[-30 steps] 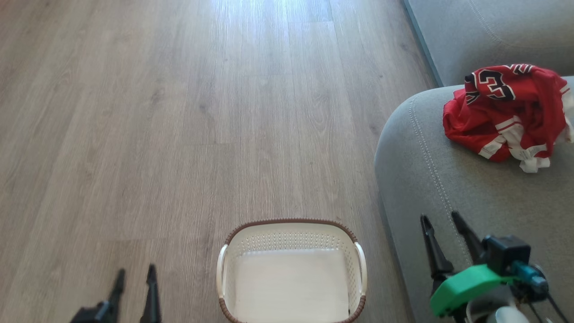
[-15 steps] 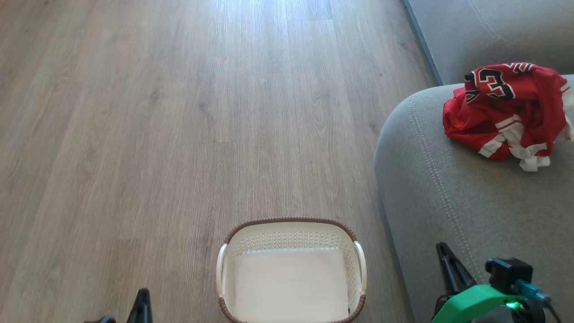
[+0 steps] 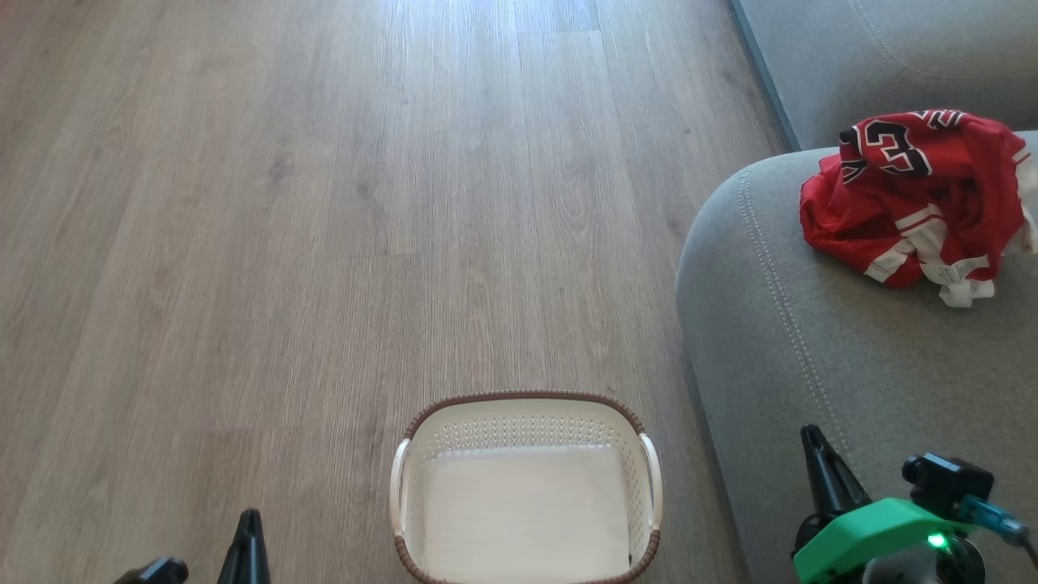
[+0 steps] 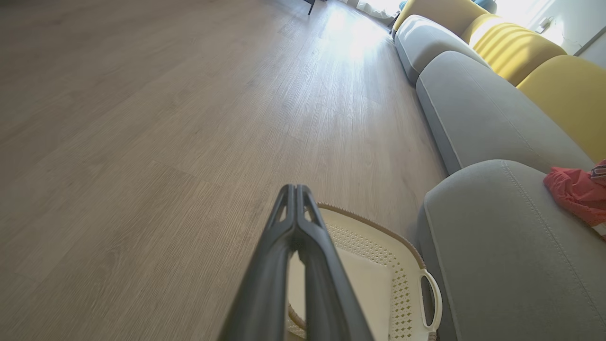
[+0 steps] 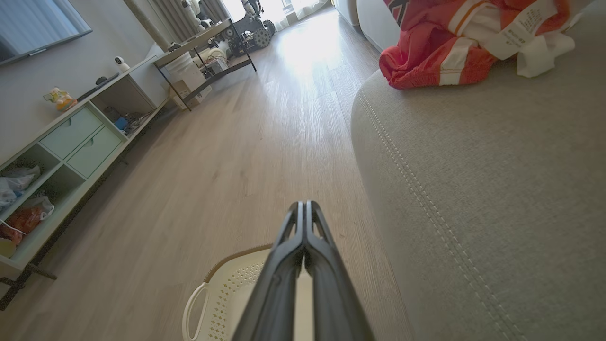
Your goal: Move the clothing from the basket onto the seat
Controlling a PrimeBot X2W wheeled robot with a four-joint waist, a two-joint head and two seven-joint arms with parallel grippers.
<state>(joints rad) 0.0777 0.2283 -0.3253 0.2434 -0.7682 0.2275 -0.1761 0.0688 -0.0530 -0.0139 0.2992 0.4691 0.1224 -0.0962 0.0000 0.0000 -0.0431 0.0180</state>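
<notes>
Grippers (image 3: 247,526) (image 3: 813,444) closed, 2; basket (image 3: 527,397) 1

- Your left gripper (image 4: 296,188): both dark fingers press together at the tips.
- Your right gripper (image 5: 303,204): fingers likewise meet tip to tip.
- In your head view both sit low at the bottom corners, fingers pointing up.
</notes>
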